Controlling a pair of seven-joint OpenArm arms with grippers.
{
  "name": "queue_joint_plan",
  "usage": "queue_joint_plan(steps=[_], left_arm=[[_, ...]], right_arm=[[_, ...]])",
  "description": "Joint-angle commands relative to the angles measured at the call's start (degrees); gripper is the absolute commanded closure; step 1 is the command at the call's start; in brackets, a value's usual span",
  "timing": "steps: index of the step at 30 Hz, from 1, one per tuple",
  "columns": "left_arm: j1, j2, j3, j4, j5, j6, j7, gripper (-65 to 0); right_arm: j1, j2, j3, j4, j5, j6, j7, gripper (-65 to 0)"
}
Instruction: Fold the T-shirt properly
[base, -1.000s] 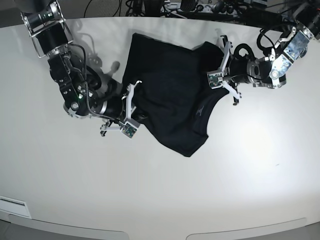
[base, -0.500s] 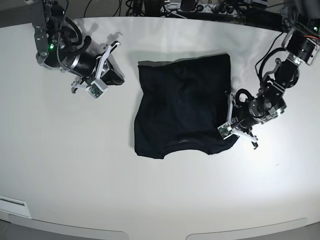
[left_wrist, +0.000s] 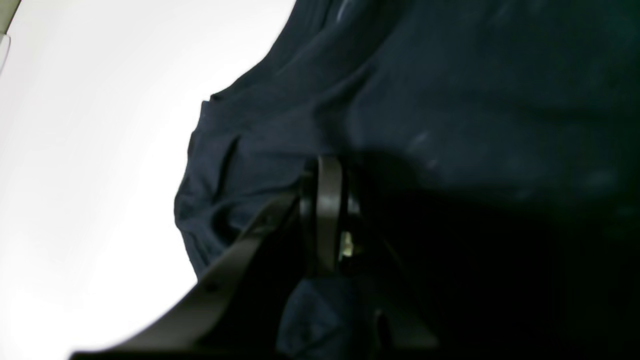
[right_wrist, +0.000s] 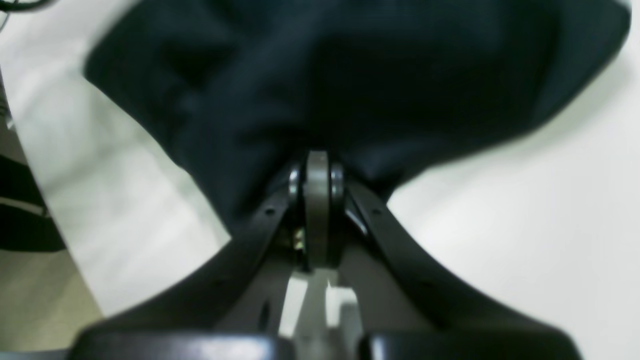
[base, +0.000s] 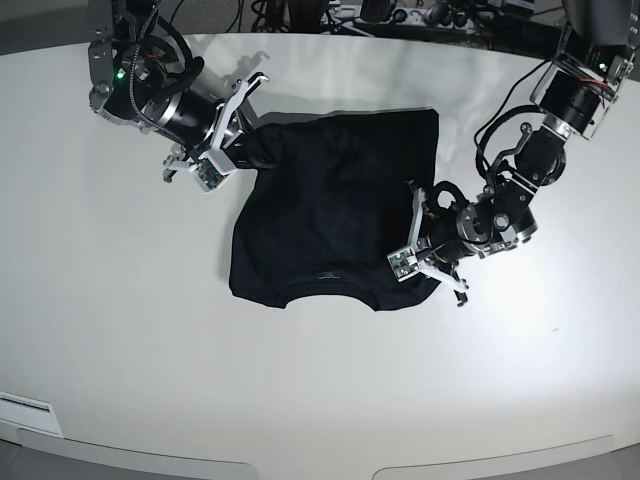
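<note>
Shirt: a plain black short-sleeved cloth T-shirt (base: 330, 215) lay mostly smooth at the middle of the white table (base: 320, 400), round neck toward 6 o'clock in the base view.
Right arm: the right gripper (base: 243, 150) met the shirt's corner at about 10 o'clock; the wrist view showed its fingers (right_wrist: 317, 200) clenched on a bunched fold of dark cloth (right_wrist: 350, 80).
Left arm: the left gripper (base: 425, 262) sat at the shirt's edge near 4 o'clock, beside the hem by the neck.
Left grasp: its fingers (left_wrist: 327, 215) were pressed together, with the dark fabric (left_wrist: 425, 100) gathered around them.
Table: pale surface showed beside the cloth in both wrist views.
</note>
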Motion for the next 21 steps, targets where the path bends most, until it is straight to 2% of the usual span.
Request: queue_joint_plan(steps=[1, 3, 5, 7, 9, 11, 14, 16, 21], left_arm=[[-1.77, -0.59, -2.29, 2.16, -1.20, 0.66, -0.92, 0.0], [-1.75, -0.57, -5.86, 4.68, -4.87, -1.38, 0.57, 0.0], [-1.57, -0.74, -10.38, 7.80, -12.22, -5.40, 4.13, 0.0], [-0.39, -1.53, -15.45, 11.28, -23.98, -8.60, 9.18, 0.0], [2.73, -2.32, -21.14, 14.43, -36.85, -8.60, 13.75, 0.0], [7.23, -2.19, -26.95, 17.03, -46.29, -8.60, 18.51, 0.0], [14.23, -2.10, -33.90, 20.50, -56.85, -8.60, 24.28, 0.0], [18.80, -2.10, -37.68, 23.34, -61.24, -8.60, 27.17, 0.0], [31.54, -2.10, -47.63, 32.87, -69.57, -8.60, 33.07, 0.0]], right_arm=[[0.35, 0.22, 0.24, 2.67, 1.05, 0.22, 1.49, 0.0], [0.33, 0.22, 0.72, 6.29, -0.20, 0.22, 1.44, 0.0], [0.15, 0.24, 1.70, 10.16, -0.31, 0.20, 1.27, 0.0], [-0.90, 0.22, 3.48, 13.46, 0.24, -0.31, 1.36, 0.0], [-2.49, 0.22, 5.66, 15.98, 3.61, -1.77, 1.36, 0.0], [-4.17, 0.20, 8.46, 17.44, 9.94, -1.03, 1.36, 0.0], [-6.54, 0.20, 13.53, 17.51, 21.27, 4.19, 1.07, 0.0], [-8.02, 0.20, 16.90, 17.51, 27.47, 4.19, -0.87, 0.0], [-13.16, 0.09, 24.70, 17.51, 42.49, 4.19, -11.06, 0.0]])
